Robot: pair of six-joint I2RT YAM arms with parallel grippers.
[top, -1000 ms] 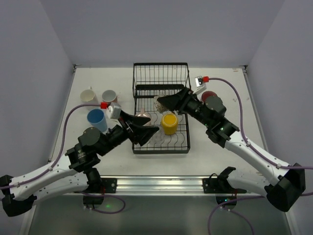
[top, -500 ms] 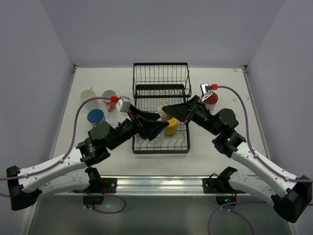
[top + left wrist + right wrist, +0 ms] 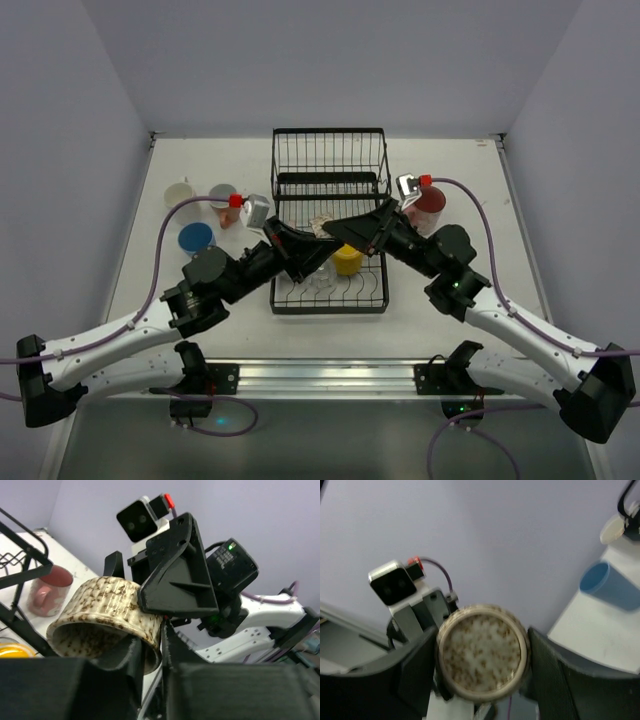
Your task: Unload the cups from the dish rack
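L gripper is pinched on the rim wall of the speckled cup, 1 finger inside the mouth and 1 outside. R gripper is clamped on the same cup across its sides, so we see both arms on it at once. They hold it mid-air, approx over the middle of the dish rack.

At 6 o'clock of that cup a yellow cup stands on the rack's lower tier. The 2 arms cross over the rack's front half & hide much of that tier from us.

Off the rack at 9-10 o'clock we see a blue cup, a white cup & a pinkish cup just beside the white 1. At 2 o'clock of the rack a dark red mug sits near the R wrist camera.

Everything rests on a white table w/ a metal rail along the 6 o'clock edge. Plain lilac-grey walls close in 3 sides.
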